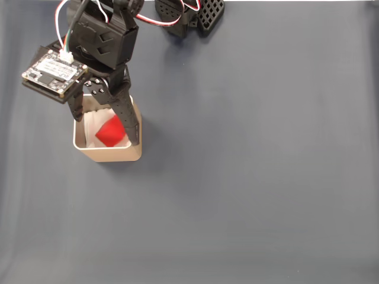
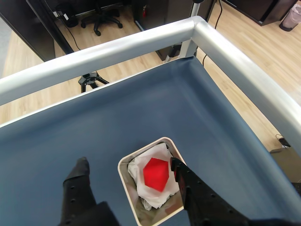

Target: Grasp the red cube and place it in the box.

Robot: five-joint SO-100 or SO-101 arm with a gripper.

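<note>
Cube [image 2: 156,173] lies inside the box [image 2: 123,175], on the white lining, tilted on a corner. The gripper [image 2: 129,164] hangs directly above with fingers spread, one outside the box wall, one at the cube's edge; contact there is unclear. Release looks done; next move is probably straight up.

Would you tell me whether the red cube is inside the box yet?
Inside: the red cube lies on the box's white lining, free of the fingers.
</note>
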